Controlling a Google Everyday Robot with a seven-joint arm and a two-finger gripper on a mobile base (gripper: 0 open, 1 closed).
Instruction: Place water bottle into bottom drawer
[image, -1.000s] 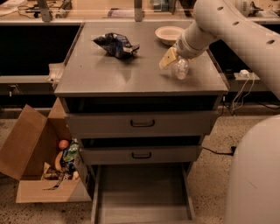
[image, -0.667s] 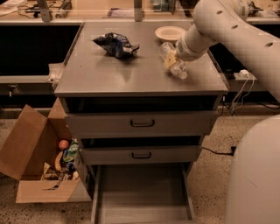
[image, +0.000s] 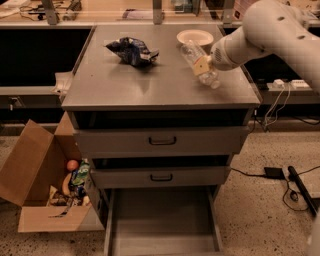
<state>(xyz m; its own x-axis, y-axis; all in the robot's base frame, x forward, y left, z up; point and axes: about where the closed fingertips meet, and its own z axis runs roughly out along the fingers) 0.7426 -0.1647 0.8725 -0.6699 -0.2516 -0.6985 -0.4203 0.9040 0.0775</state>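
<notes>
Here, gripper (image: 202, 65) clasping water bottle (image: 190, 51) over cabinet top (image: 125, 82)

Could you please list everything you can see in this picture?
bottle: one, clear, tilted above the cabinet top's right side
bowl: one, white, back right of the top
bag: one, dark blue, crumpled, back middle of the top
cabinet: one, grey
upper drawers: two, grey, black handles
bottom drawer: one, grey, pulled out
box: one, brown cardboard, open, floor left, holding fruit and packets
adapter: one, black, floor right, with cable
arm: one, white, reaching in from the right
pincer: one, shut on the bottle
</notes>
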